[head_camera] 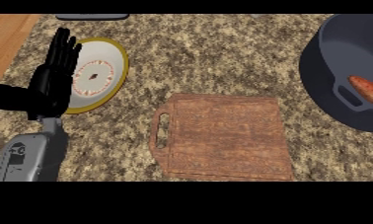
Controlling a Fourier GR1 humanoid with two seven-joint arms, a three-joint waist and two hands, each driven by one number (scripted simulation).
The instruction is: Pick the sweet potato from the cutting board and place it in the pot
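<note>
A speckled granite counter (218, 55) carries a bare, rust-brown wooden cutting board (226, 136) with a handle slot, a gold-rimmed plate (109, 77) and a dark grey pot (331, 70) cut off at the right edge. The orange sweet potato (362, 87), partly out of view, lies inside the pot. The left hand (55, 77) rests at the left with fingers straight and spread, overlapping the plate's edge.

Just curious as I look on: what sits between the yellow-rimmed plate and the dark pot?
In the head view, the brown cutting board lies between the plate and the pot, a little nearer the viewer; otherwise only speckled counter.
</note>
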